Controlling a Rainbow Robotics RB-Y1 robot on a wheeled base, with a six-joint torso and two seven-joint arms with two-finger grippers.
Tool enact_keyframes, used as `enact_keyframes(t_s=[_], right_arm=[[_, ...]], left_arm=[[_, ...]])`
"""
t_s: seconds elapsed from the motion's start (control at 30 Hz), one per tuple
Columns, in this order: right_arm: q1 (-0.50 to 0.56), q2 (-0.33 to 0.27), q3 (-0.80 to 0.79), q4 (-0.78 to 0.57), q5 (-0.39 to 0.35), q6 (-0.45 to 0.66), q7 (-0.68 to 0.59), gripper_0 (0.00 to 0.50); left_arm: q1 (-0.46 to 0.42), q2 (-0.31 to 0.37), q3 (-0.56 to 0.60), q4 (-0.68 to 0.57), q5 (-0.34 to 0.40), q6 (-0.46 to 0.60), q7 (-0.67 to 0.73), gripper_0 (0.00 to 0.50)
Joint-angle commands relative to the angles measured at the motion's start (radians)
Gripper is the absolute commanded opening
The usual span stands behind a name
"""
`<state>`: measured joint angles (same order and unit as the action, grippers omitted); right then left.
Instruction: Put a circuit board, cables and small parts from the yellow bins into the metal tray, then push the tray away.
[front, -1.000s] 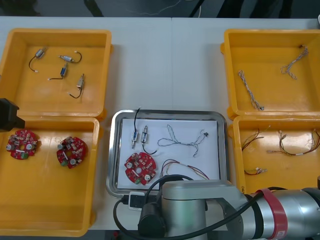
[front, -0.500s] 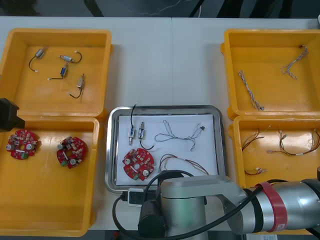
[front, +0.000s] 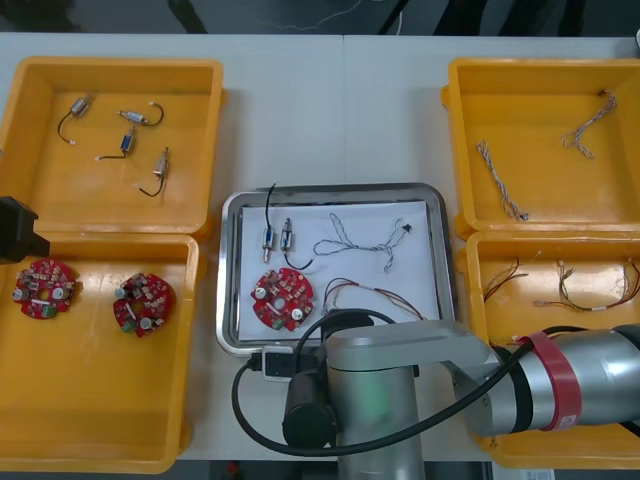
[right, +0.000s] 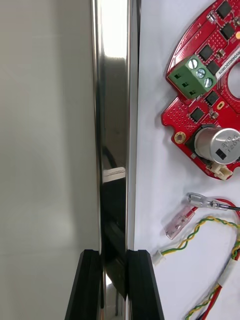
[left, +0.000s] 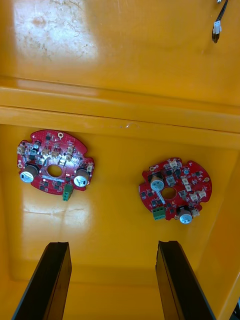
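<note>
Light table (front: 340, 120): right pincer (right: 115, 256), nearly closed, clamps the metal tray (right: 113, 100) rim.

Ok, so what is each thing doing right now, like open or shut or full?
right end effector: shut on the near rim of the metal tray.
left end effector: open, over a yellow bin holding two circuit boards.
metal tray: loaded with one circuit board, two cables and two small metal parts.
</note>
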<state>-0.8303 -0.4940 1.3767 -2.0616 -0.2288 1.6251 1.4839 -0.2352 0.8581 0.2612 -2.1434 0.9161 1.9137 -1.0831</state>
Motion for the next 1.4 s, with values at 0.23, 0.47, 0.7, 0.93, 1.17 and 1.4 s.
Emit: enact_keyframes(t_s=[0.23,0.47,0.7,0.93,1.17,1.4], right_arm=[[-0.128,-0.041,0.016,-0.003,0.005,-0.008,-0.059,0.014],[-0.188,-0.023,0.016,0.087,0.003,-0.013,-0.060,0.014],[-0.220,-0.020,0.016,0.117,0.003,-0.024,-0.060,0.009],[-0.233,-0.017,0.016,0.117,0.003,-0.024,-0.066,0.000],[-0.251,-0.017,0.018,0.117,0.003,-0.024,-0.068,0.000],[-0.273,-0.018,0.016,0.118,0.002,-0.024,-0.070,0.000]], left_arm=[[0.014,0.047,0.035,-0.030,-0.008,0.006,-0.086,0.500],[0.014,0.047,0.035,-0.030,-0.008,0.006,-0.086,0.500],[0.014,0.047,0.035,-0.030,-0.008,0.006,-0.086,0.500],[0.014,0.047,0.035,-0.030,-0.008,0.006,-0.086,0.500],[0.014,0.047,0.035,-0.030,-0.008,0.006,-0.086,0.500],[0.014,0.047,0.035,-0.030,-0.008,0.006,-0.086,0.500]])
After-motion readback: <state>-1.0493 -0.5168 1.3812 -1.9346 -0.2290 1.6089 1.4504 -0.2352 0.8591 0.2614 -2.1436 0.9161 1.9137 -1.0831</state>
